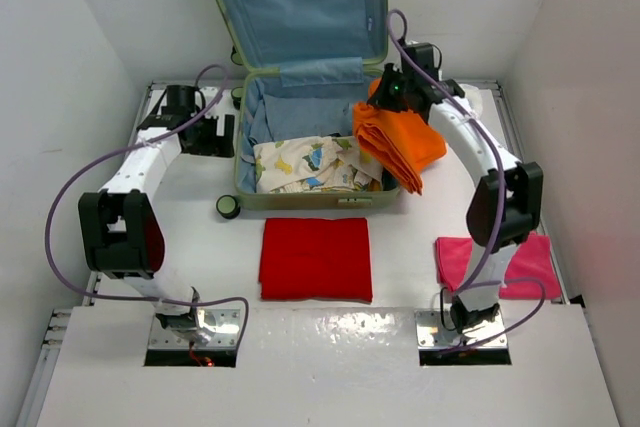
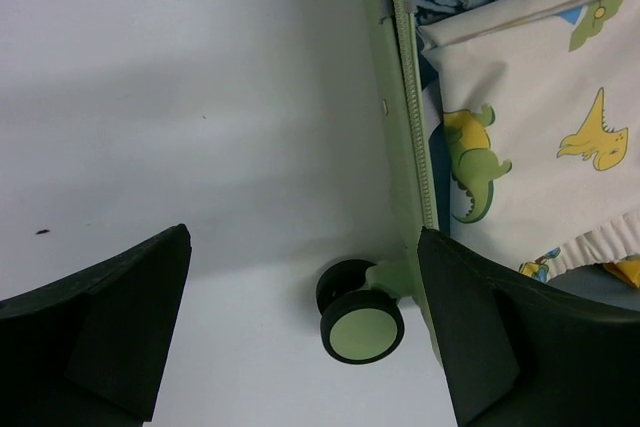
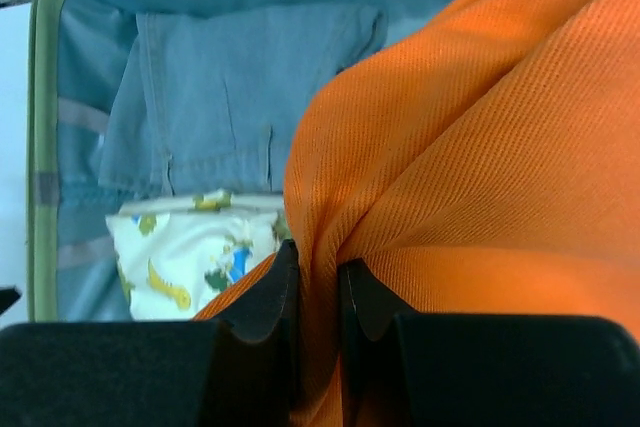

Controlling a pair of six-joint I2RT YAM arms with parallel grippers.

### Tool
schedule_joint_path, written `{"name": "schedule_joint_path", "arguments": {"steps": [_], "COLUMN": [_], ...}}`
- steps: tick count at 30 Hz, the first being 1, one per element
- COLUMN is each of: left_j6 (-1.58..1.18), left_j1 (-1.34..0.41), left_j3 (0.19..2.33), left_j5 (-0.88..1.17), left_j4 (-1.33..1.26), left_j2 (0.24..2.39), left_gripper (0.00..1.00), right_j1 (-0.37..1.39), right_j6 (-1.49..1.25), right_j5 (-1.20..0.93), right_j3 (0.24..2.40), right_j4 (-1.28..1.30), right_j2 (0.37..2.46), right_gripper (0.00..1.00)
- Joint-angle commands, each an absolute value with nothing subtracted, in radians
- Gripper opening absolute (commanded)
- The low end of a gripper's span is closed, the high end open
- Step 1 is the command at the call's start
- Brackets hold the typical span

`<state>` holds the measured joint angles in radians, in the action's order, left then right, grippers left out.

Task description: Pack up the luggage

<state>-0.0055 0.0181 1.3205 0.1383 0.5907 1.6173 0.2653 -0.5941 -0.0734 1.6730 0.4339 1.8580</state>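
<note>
Right gripper (image 3: 318, 277) has its two black fingers pressed together on a fold of orange cloth (image 3: 480, 147), the ribbed fabric pinched into the narrow slot between them. In the overhead view that gripper (image 1: 395, 87) sits right of centre in the upper half of the frame, and the orange cloth (image 1: 400, 142) hangs from it over the right-hand wall of the luggage (image 1: 300, 200). The luggage lies open at upper centre on the white table (image 1: 400, 237), its pale blue lined lid propped upright against the back wall. Inside the tray lie blue denim (image 3: 220, 97) and, nearer the lower rim, a cream cloth (image 1: 300, 162) printed with green and yellow dinosaurs – the only marking to be made out. Left gripper (image 2: 300, 332) has its jaws spread wide with nothing between them, over bare table just beside the luggage's left wall and a black-and-green wheel (image 2: 360, 322). Below the luggage a folded red cloth (image 1: 316, 257) lies flat – a pink one (image 1: 520, 262) lies at lower right.
</note>
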Motion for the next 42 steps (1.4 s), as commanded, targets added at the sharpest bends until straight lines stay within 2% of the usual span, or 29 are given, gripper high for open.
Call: {"name": "schedule_joint_path", "arguments": {"steps": [1, 10, 19, 25, 27, 29, 30, 32, 35, 36, 38, 39, 41, 42], "left_j6": [-0.005, -0.005, -0.028, -0.075, -0.075, -0.075, -0.075, -0.061, -0.035, -0.035, -0.061, -0.092, -0.101, -0.112], "left_j1": [0.041, 0.078, 0.130, 0.149, 0.149, 0.149, 0.149, 0.149, 0.149, 0.149, 0.149, 0.121, 0.086, 0.040], "left_j3": [1.310, 1.292, 1.264, 1.236, 1.227, 1.218, 1.209, 1.209, 1.209, 1.209, 1.218, 1.230, 1.259, 1.281], "left_j5": [0.153, 0.163, 0.193, 0.212, 0.224, 0.235, 0.254, 0.279, 0.369, 0.397, 0.463, 0.463, 0.463, 0.451], "left_j4": [0.574, 0.574, 0.574, 0.574, 0.574, 0.574, 0.574, 0.574, 0.560, 0.531, 0.479, 0.419, 0.376, 0.352], "left_j2": [1.572, 1.562, 1.540, 1.510, 1.499, 1.488, 1.479, 1.467, 1.454, 1.441, 1.424, 1.410, 1.410, 1.431], "left_gripper": [0.96, 0.96, 0.96, 0.96, 0.96, 0.96, 0.96, 0.96, 0.96, 0.96, 0.94, 0.94, 0.87, 0.84], "right_j1": [0.321, 0.468, 0.678, 0.756, 0.762, 0.759, 0.761, 0.738, 0.713, 0.681, 0.657, 0.603, 0.548, 0.511], "right_j6": [-0.563, -0.457, -0.177, -0.146, -0.164, -0.195, -0.199, -0.248, -0.329, -0.369, -0.444, -0.465, -0.526, -0.538], "right_j5": [-0.043, -0.124, -0.313, -0.290, -0.203, -0.087, -0.060, -0.028, -0.049, -0.058, -0.104, -0.130, -0.173, -0.179], "right_j3": [1.841, 2.061, 2.172, 2.149, 2.206, 2.247, 2.258, 2.244, 2.162, 2.072, 2.011, 1.940, 1.890, 1.856], "right_j4": [0.164, 0.020, -0.147, -0.175, -0.149, -0.130, -0.120, -0.112, -0.110, -0.127, -0.136, -0.149, -0.147, -0.143], "right_j2": [1.896, 2.169, 2.443, 2.526, 2.569, 2.591, 2.603, 2.600, 2.495, 2.464, 2.328, 2.265, 2.180, 2.154], "right_gripper": [0.00, 0.00, 0.00, 0.00, 0.07, 0.20, 0.42, 0.69, 0.78, 0.82, 0.82, 0.78, 0.72, 0.66]}}
